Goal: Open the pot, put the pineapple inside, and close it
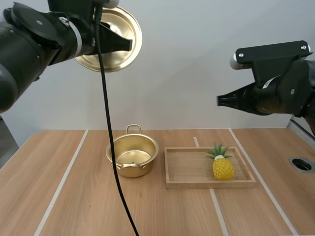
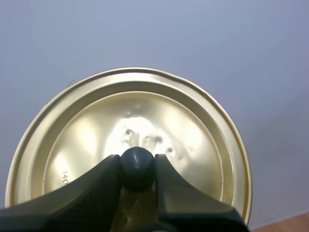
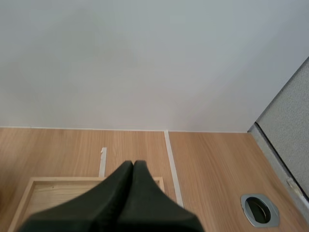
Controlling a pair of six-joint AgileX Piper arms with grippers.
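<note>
- High view, left arm: it was raised high above the worktop [image 1: 74,196], with the forearm reaching toward the centre. The left gripper [image 1: 129,44] carried the golden lid [image 1: 110,61] on edge, its knobbed face toward the camera, well above the pot [image 1: 132,156].
- High view, right arm: it was held about level at mid height. The right gripper [image 1: 220,101] pointed toward the centre with its tips together and nothing between them, well above the wooden tray [image 1: 206,185].
- High view, objects: the pot stood open on the worktop, one handle toward the wall [image 1: 187,73] and one toward the camera. The tray lay just beside it on the right, apart from it. The pineapple [image 1: 222,164] rested in the tray's right part, leaves toward the far rim.
- High view, surface and room: the worktop was light wood crossed by pale strips [image 1: 64,182]. A metal-ringed hole [image 1: 301,164] sat near its right edge, and the wall behind was plain and pale.
- Left wrist view: the two fingers [image 2: 91,188] pinched the lid's dark round knob [image 2: 138,164] between their tips. The dented gold face stood against the pale wall, with a sliver of worktop beside the rim.
- Right wrist view: the fingers lay together as one dark wedge, clenched on nothing, over the tray's far corner. Beyond them were the worktop, its strips, the hole and the wall.
</note>
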